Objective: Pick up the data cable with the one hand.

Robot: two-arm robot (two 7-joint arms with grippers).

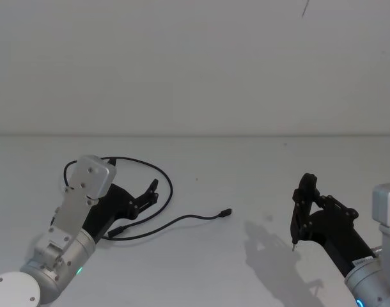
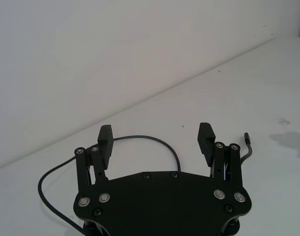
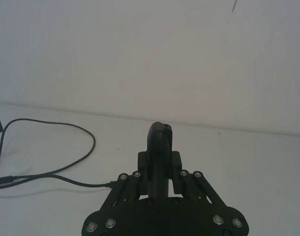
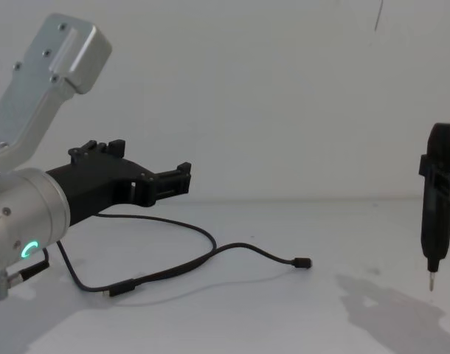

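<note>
1 data cable [image 1: 182, 219], 1 pen-shaped tool [image 4: 434, 236], 2 grippers: left gripper [image 1: 150, 190], right gripper [image 1: 305, 195]

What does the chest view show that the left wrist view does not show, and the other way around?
Chest view, not left wrist view: the right gripper shut on a pen-shaped tool, tip down above the table, and the left arm's green ring light. Left wrist view, not chest view: the gap between the left gripper's open fingers, seen from behind. Both: the data cable lying on the table, the left gripper above it.
</note>
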